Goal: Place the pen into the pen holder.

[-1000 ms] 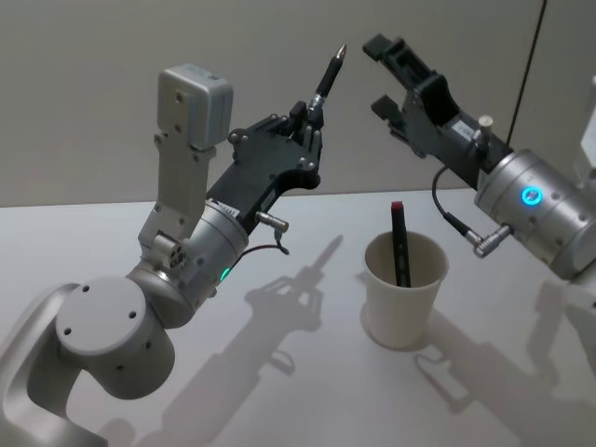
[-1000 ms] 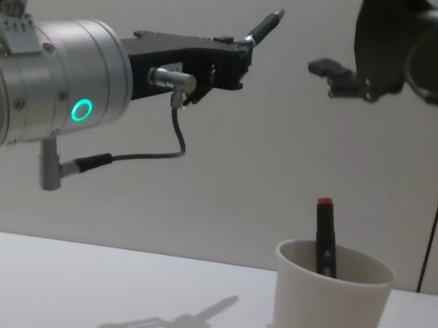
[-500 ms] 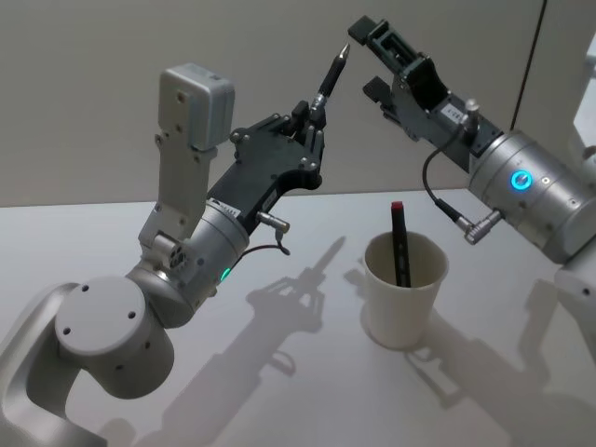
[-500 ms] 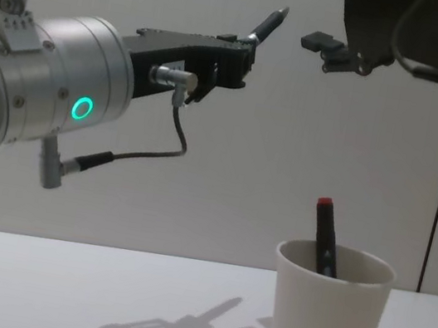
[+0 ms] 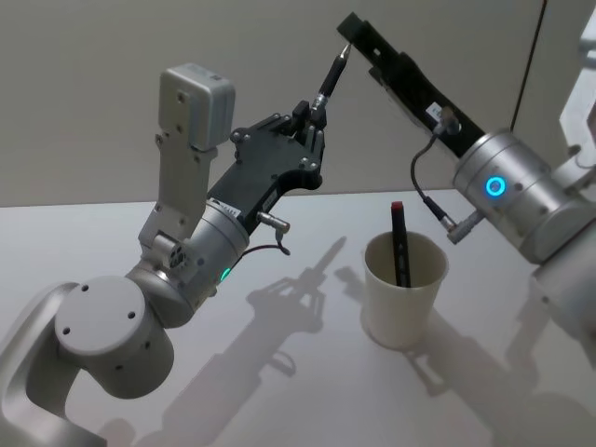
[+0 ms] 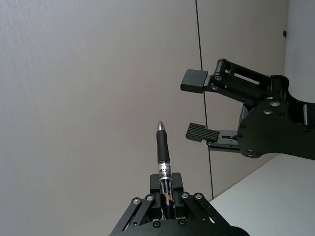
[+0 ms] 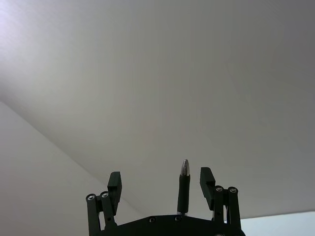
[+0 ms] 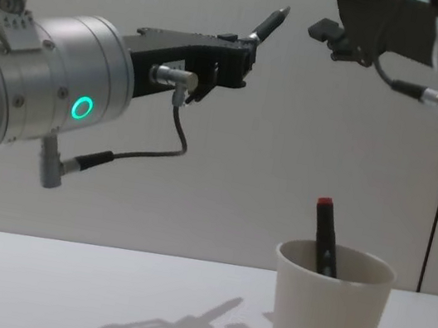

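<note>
My left gripper (image 5: 315, 110) is raised above the table, shut on the lower end of a black pen (image 5: 331, 73) that points up and away. The right gripper (image 5: 358, 39) is open, close beside the pen's silver tip. In the right wrist view the pen tip (image 7: 183, 189) shows between the open fingers (image 7: 114, 183), touching neither. The left wrist view has the pen (image 6: 163, 156) in front and the right gripper (image 6: 197, 105) just past its tip. The pen holder (image 5: 402, 300), a white paper cup, stands on the table below the right arm, also in the chest view (image 8: 325, 325).
A second black pen with a red top (image 5: 400, 244) leans inside the cup; the chest view has it (image 8: 324, 236) sticking out above the rim. The white table (image 5: 307, 391) carries the arms' shadows. A plain wall is close behind.
The right gripper has moved left toward the pen tip and turned about its wrist, so its fingers now face the tip. The left arm, the pen and the cup have stayed still.
</note>
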### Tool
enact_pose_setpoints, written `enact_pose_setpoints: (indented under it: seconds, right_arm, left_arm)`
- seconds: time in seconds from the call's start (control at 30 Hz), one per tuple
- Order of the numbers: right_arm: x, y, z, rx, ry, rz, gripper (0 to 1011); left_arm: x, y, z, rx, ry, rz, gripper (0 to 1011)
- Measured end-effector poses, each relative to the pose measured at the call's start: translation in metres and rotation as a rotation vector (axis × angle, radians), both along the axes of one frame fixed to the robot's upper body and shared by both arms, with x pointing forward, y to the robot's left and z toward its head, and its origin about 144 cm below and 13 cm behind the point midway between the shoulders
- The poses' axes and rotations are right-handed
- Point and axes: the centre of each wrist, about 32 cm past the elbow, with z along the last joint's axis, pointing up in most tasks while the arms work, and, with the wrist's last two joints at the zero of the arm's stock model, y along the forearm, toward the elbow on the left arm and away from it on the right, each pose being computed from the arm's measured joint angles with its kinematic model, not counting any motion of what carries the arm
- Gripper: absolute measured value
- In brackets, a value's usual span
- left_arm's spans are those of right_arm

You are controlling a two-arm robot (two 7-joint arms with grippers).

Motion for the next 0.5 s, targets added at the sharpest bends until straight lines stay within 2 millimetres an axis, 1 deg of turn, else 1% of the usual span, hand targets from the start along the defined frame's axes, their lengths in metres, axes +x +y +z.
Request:
enact_pose_setpoints:
  seconds: [0.27,0.5]
  right_arm:
    - [-0.001,0.01,-0.009,-0.042,-0.054,-0.036,1001]
    - [-0.002,0.017,-0.022,-0.06,-0.053,-0.06,1001]
  left_arm:
    - [0.0,0.0,0.0,0.0,0.0,-0.001,141]
    - [0.0,0.0,0.0,0.0,0.0,-0.001,141]
